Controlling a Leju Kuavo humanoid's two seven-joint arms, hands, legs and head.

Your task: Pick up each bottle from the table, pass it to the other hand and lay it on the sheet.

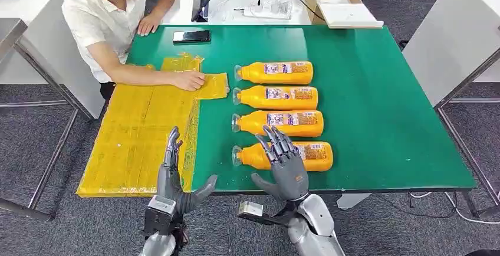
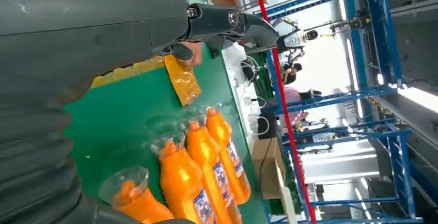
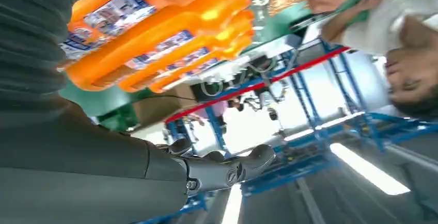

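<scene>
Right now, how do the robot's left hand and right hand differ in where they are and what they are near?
The left hand hovers at the table's near edge beside the yellow sheet, over no bottle; the right hand is raised over the nearest bottle. The left hand shows edge-on, the right hand shows its back with fingers fanned. Both are open and hold nothing.

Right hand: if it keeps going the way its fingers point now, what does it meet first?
Most likely the nearest bottle: the right hand is open above it, fingers pointing across it toward the next bottle. Its height above the bottle is unclear.
</scene>
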